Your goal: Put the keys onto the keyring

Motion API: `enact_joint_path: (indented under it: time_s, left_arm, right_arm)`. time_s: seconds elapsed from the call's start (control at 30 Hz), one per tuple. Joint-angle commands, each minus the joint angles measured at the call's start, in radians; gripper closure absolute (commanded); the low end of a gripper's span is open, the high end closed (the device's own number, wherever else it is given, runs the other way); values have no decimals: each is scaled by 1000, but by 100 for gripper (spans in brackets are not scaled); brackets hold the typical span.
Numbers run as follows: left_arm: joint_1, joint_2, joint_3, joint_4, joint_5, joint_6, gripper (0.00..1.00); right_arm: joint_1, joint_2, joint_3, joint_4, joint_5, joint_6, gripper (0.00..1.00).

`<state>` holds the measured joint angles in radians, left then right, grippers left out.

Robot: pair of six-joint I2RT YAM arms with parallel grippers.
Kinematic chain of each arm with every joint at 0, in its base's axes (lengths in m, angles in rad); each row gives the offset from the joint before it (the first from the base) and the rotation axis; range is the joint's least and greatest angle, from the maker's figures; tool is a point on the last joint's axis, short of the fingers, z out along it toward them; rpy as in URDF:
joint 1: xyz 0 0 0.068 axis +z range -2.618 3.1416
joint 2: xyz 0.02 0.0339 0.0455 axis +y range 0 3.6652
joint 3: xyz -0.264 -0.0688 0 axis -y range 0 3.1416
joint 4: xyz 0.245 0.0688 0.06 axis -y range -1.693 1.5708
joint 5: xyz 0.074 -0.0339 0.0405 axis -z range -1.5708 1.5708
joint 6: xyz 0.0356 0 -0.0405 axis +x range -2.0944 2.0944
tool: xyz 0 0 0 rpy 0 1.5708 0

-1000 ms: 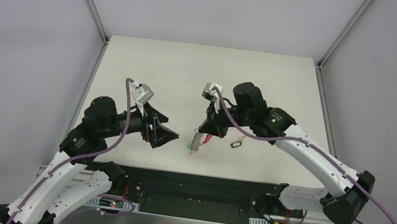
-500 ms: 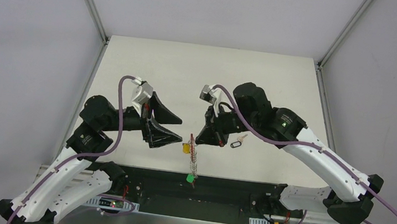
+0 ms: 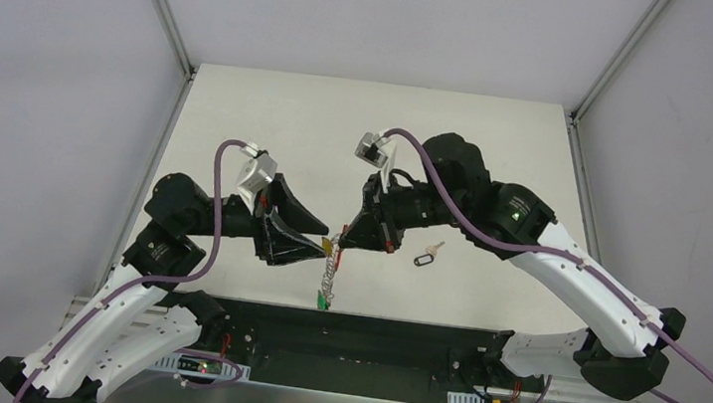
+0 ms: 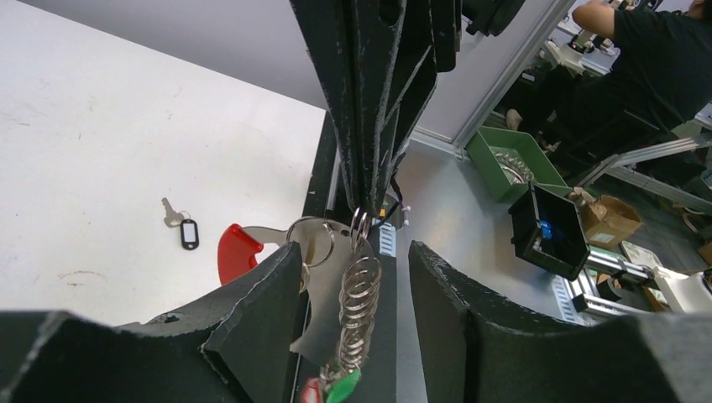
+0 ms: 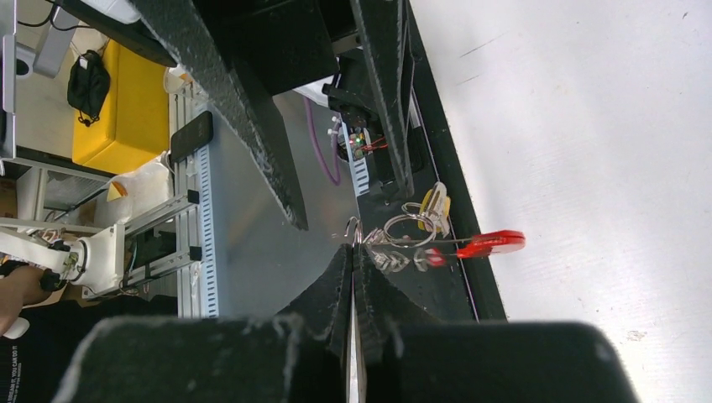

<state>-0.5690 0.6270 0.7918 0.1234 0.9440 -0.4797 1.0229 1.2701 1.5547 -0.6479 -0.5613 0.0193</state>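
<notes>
My right gripper [image 3: 341, 244] is shut on the top loop of the keyring [image 3: 328, 277], which hangs off the table with its silvery loop row pointing down. A yellow tag [image 3: 328, 249] sits near its top and a green tag [image 3: 323, 301] at its bottom. In the right wrist view the shut gripper [image 5: 353, 250] pinches a ring beside the red arc [image 5: 491, 243]. My left gripper [image 3: 322, 240] is open. In its wrist view the loop row [image 4: 359, 311] hangs between its fingers [image 4: 252, 311], touching neither. A key with a black tag [image 3: 423, 259] lies on the table.
The table's black front rail [image 3: 399, 331] runs just below the hanging keyring. The two grippers are nearly tip to tip. The black-tag key also shows in the left wrist view [image 4: 186, 233], alone on the white table [image 4: 101, 151].
My right gripper has raised the hanging keyring higher and carried it left. The hanging loops now sit between my left gripper's open fingers, which have moved slightly right.
</notes>
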Motion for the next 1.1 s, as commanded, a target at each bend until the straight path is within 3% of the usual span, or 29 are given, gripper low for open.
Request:
enact_joint_path:
  time_s: [0.0, 0.33, 0.57, 1.07]
  left_arm:
    - [-5, -9, 1, 57, 45, 0, 53]
    - [-5, -19, -2, 58, 68, 6, 74]
    - [-5, -18, 0, 57, 75, 4, 76]
    - [-5, -10, -2, 83, 87, -13, 95]
  right_arm:
    - [9, 35, 70, 21, 6, 35, 100]
    - [15, 59, 109, 11, 9, 25, 100]
    - [21, 64, 113, 13, 10, 24, 100]
    - [42, 88, 141, -8, 21, 7, 100]
